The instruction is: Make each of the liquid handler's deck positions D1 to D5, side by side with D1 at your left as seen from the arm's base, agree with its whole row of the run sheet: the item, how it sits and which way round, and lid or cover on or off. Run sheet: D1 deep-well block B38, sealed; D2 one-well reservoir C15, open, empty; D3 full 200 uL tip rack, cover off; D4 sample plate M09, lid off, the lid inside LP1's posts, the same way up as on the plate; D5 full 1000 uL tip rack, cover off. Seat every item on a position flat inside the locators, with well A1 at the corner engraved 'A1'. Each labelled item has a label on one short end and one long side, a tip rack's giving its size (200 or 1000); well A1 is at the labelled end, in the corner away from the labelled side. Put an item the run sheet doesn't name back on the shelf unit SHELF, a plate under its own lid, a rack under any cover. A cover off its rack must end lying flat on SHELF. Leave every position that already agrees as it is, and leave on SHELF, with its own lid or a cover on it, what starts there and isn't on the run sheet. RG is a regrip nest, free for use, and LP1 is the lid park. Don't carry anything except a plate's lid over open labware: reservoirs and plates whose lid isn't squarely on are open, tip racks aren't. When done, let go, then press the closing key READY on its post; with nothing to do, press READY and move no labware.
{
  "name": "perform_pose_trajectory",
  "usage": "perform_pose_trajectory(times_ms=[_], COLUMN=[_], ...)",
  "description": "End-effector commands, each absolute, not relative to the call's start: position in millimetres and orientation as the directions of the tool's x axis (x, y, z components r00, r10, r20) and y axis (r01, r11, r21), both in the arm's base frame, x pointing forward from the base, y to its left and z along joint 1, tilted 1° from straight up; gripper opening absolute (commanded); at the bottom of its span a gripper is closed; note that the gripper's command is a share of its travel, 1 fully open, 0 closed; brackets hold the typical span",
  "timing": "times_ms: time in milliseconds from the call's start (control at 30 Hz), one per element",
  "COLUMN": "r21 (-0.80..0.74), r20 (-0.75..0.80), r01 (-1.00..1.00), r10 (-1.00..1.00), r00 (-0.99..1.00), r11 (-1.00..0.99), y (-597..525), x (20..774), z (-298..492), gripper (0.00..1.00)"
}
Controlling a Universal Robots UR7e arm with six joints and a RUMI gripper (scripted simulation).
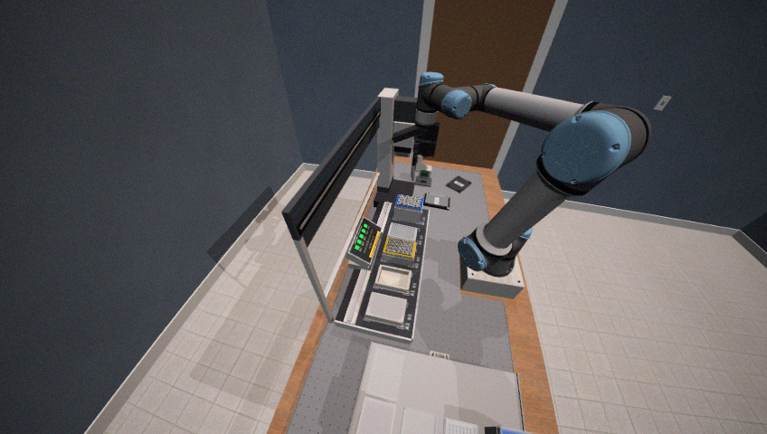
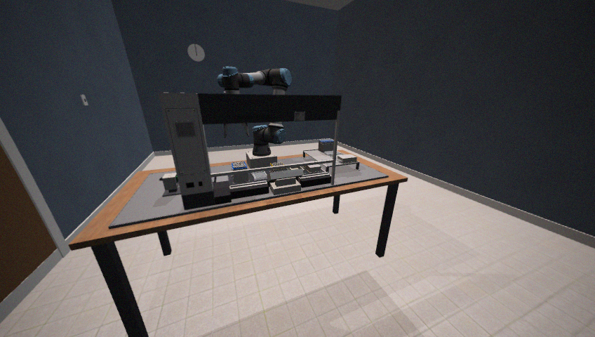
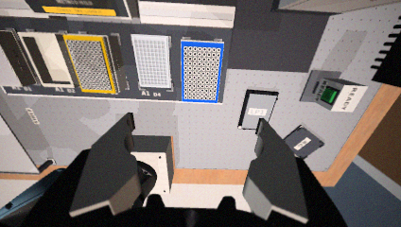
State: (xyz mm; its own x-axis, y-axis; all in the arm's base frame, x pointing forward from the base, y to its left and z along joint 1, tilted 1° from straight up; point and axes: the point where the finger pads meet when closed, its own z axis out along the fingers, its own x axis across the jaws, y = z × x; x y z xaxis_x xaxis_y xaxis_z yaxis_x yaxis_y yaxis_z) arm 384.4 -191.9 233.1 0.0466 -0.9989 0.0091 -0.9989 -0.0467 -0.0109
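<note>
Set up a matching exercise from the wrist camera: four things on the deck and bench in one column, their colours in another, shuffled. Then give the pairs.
Things:
1. Tip rack at D3
2. Tip rack at D5
3. READY key
4. Plate at D4

Colours:
a. green
b. white
c. yellow frame
d. blue frame

Pairs: 1-c, 2-d, 3-a, 4-b

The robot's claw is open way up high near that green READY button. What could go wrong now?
1. The open, empty gripper sits off to the side of the READY key, so coming straight down would probably miss it.
2. The key is a small target, and a wide finger could catch its post instead.
3. The lid park LP1 and the dark regrip nest lie close by, so a low swing might bump them.
</note>
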Motion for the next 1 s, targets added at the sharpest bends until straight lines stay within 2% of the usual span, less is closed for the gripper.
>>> perform_pose_trajectory(times_ms=[0, 967], r21=[-0.011, -0.011], r20=[0.010, 0.010], r01=[-0.999, -0.999], r10=[-0.999, -0.999], r00=[0.047, 0.047], r11=[-0.047, -0.047], y=[-197, -197], x=[388, 389], z=[234, 150], gripper=[0.82, 0.82])
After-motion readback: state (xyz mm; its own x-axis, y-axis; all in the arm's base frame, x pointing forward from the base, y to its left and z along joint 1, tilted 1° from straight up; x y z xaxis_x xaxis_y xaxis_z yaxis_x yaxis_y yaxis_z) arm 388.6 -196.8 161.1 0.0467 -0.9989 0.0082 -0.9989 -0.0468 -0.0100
